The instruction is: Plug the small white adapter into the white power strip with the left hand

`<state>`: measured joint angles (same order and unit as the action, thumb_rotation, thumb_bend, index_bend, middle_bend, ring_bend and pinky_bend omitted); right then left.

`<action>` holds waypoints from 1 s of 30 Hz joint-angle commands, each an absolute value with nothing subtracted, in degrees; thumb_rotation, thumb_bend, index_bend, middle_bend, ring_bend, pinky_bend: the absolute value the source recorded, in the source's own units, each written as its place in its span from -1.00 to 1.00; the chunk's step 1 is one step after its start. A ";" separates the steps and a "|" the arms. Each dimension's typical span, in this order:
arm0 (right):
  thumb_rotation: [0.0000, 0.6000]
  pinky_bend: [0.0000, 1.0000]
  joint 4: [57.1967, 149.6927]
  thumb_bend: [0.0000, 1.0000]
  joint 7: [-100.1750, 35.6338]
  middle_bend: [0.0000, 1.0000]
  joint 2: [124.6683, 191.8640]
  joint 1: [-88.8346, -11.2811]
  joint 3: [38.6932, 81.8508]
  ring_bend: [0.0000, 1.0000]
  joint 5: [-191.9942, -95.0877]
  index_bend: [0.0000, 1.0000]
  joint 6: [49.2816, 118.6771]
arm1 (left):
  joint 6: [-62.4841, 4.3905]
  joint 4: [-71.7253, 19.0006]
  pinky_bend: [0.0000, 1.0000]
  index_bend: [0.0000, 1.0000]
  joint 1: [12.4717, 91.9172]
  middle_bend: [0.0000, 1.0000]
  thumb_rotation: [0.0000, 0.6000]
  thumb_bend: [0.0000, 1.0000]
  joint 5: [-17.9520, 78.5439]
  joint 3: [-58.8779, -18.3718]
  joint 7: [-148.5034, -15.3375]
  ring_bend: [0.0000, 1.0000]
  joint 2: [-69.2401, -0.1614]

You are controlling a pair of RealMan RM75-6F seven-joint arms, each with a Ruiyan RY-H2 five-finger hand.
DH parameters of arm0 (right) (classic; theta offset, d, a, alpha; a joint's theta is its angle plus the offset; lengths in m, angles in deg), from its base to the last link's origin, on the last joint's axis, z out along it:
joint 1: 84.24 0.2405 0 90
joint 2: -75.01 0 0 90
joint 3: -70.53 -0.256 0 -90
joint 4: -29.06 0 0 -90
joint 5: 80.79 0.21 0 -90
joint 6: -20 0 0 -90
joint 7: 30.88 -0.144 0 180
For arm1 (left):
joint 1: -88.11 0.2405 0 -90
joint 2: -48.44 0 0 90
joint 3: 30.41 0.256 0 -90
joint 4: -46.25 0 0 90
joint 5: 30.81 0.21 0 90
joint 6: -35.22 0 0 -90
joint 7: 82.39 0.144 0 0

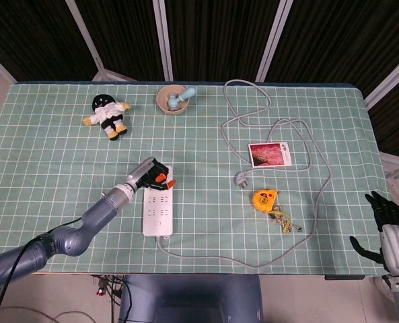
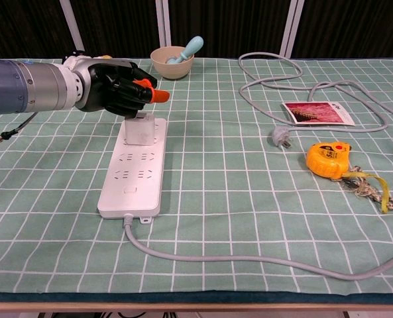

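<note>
A plush doll [image 1: 107,115] in black and white lies at about ten o'clock on the table [image 1: 51,161], which wears a green cloth with a white grid; dark curtain panels [image 1: 206,37] stand behind it. The left hand [image 2: 113,88] hovers just above the far end of the white power strip [image 2: 133,173], its black fingers [image 2: 126,83] curled together with orange tips, apart from the small white adapter [image 2: 138,130]; whether they touch it cannot be told for sure. The adapter stands upright, seated in the strip's far end; the strip's long axis runs from six to twelve o'clock, its grey cable [image 2: 249,260] leaving the near end and sweeping right. A tan bowl [image 1: 172,100] with a pale blue tool sits at twelve o'clock. Right of centre lie a loose grey plug [image 1: 240,179], a picture card [image 1: 270,154] and a yellow tape measure [image 1: 264,199]. The right hand [image 1: 386,219] hangs off the table at four o'clock, fingers spread, holding nothing.
</note>
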<state>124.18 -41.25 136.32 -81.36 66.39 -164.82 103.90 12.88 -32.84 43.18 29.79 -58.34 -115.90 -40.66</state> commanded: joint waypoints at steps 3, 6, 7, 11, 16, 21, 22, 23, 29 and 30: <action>1.00 -1.00 124.21 -0.31 -41.09 -1.00 136.36 -81.36 66.40 -1.00 -164.84 -0.92 103.89 | 12.88 -32.17 1.00 0.86 43.14 1.00 1.00 -0.33 30.68 -57.76 -117.00 1.00 -40.84; 1.00 -1.00 124.29 -0.30 -41.07 -1.00 136.37 -81.38 66.38 -1.00 -164.78 -0.92 103.90 | 12.73 -31.81 1.00 0.86 43.14 1.00 1.00 -0.33 31.09 -57.49 -117.70 1.00 -40.88; 1.00 -1.00 124.29 -0.30 -41.05 -1.00 136.37 -81.38 66.38 -1.00 -164.80 -0.92 103.92 | 12.71 -31.78 1.00 0.86 43.14 1.00 1.00 -0.33 31.24 -57.36 -117.88 1.00 -40.84; 1.00 -1.00 124.33 -0.30 -41.05 -1.00 136.36 -81.40 66.37 -1.00 -164.84 -0.92 103.97 | 12.46 -31.65 1.00 0.86 43.18 1.00 1.00 -0.33 31.74 -56.75 -118.31 1.00 -40.75; 1.00 -1.00 124.31 -0.30 -41.18 -1.00 136.36 -81.41 66.38 -1.00 -164.91 -0.92 104.00 | 11.91 -31.67 1.00 0.86 43.34 1.00 1.00 -0.33 32.08 -55.96 -118.73 1.00 -40.44; 1.00 -1.00 124.36 -0.30 -41.23 -1.00 136.34 -81.43 66.36 -1.00 -164.93 -0.92 104.06 | 11.48 -31.27 1.00 0.86 43.45 1.00 1.00 -0.33 32.01 -55.06 -118.97 1.00 -40.43; 1.00 -1.00 124.34 -0.30 -41.23 -1.00 136.35 -81.44 66.35 -1.00 -164.95 -0.92 104.09 | 11.37 -31.22 1.00 0.86 43.46 1.00 1.00 -0.33 31.97 -54.90 -119.04 1.00 -40.46; 1.00 -1.00 124.33 -0.31 -41.22 -1.00 136.36 -81.44 66.35 -1.00 -164.95 -0.92 104.09 | 11.26 -31.13 1.00 0.86 43.47 1.00 1.00 -0.33 31.94 -54.76 -119.09 1.00 -40.48; 1.00 -1.00 124.30 -0.31 -41.22 -1.00 136.37 -81.47 66.34 -1.00 -164.97 -0.92 104.16 | 10.62 -30.56 1.00 0.85 43.21 1.00 1.00 -0.33 31.78 -54.32 -119.33 1.00 -40.82; 1.00 -1.00 124.30 -0.31 -41.19 -1.00 136.39 -81.45 66.34 -1.00 -164.97 -0.92 104.13 | 10.44 -30.54 1.00 0.85 43.17 1.00 1.00 -0.33 31.79 -54.28 -119.34 1.00 -40.86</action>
